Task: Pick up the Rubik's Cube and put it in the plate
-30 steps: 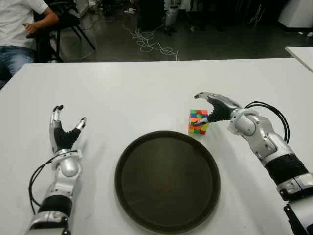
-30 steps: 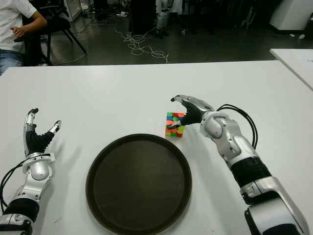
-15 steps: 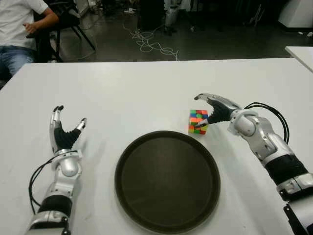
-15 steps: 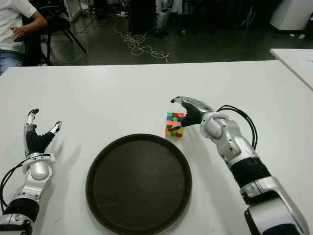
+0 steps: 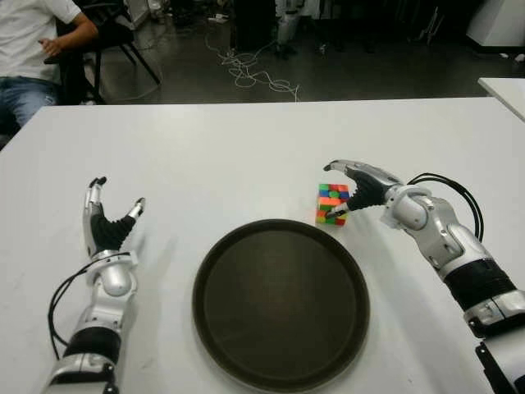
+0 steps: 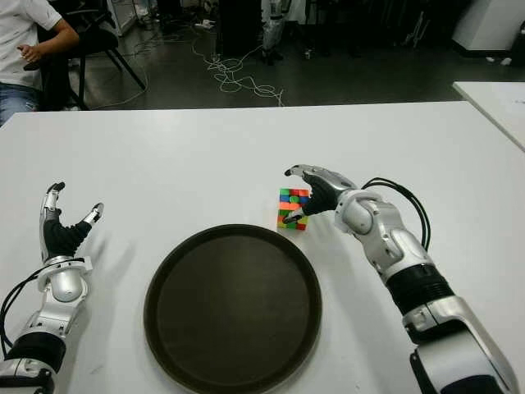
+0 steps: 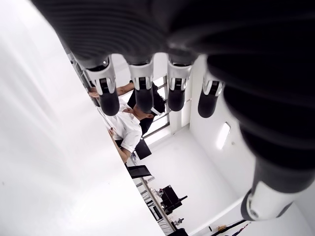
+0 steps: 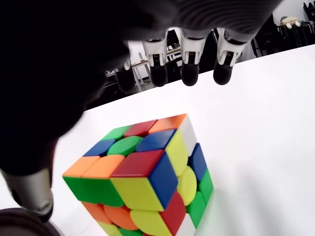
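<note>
The Rubik's Cube (image 5: 332, 203) stands on the white table (image 5: 230, 156), just past the far right rim of the round dark plate (image 5: 280, 304), which holds nothing. My right hand (image 5: 340, 190) cups the cube from the right. Its fingers (image 8: 189, 69) arch over the cube's top and far side, clear of it. The thumb (image 8: 29, 191) sits low at the near side of the cube (image 8: 142, 182). The hand is open and the cube rests on the table. My left hand (image 5: 111, 217) shows to the left of the plate, fingers (image 7: 142, 93) straight and spread, holding nothing.
A seated person (image 5: 37, 49) and a chair are beyond the table's far left corner. Cables (image 5: 254, 74) lie on the floor behind. A second white table's corner (image 5: 504, 86) shows at the far right.
My right hand has sunk slightly and drawn closer around the cube. The cube, the plate and my left hand have not moved.
</note>
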Available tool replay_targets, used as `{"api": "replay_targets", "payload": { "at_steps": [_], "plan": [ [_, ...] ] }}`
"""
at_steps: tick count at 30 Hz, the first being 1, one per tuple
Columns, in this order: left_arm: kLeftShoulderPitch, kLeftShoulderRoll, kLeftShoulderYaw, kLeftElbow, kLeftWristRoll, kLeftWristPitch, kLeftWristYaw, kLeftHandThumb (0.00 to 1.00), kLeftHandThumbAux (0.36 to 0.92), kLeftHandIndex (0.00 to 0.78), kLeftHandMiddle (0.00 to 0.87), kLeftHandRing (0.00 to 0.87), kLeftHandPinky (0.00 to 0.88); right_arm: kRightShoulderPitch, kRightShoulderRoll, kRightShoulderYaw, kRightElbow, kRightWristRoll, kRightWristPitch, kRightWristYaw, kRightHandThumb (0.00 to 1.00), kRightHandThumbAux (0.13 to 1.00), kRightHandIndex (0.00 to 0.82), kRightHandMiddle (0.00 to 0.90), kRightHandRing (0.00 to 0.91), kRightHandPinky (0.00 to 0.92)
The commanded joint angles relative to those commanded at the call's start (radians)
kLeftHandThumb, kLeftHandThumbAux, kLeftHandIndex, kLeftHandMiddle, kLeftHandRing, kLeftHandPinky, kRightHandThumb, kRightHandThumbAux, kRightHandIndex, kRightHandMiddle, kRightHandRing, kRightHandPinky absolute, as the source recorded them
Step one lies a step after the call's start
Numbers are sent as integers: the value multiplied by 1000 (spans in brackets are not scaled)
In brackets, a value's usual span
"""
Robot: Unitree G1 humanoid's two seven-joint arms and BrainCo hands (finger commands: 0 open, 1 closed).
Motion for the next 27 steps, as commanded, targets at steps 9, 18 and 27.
{"api": "replay_targets", "payload": {
  "at_steps": [9, 18, 27],
  "plan": [
    [4, -2, -1, -9, 3, 2, 3, 0, 669, 0, 3, 0, 23, 3, 20, -9, 17, 8, -1, -26, 0, 612, 9, 42, 32, 12],
    [3, 0, -1, -6, 5, -1, 4, 0, 680, 4, 20, 12, 39, 3, 35, -6, 32, 8, 4, -36, 0, 622, 33, 65, 55, 47],
    [5, 1, -4, -11, 11, 0, 9, 0, 672, 7, 14, 4, 26, -30, 50, 18, 118, -5, -7, -33, 0, 658, 42, 72, 60, 40]
  ]
}}
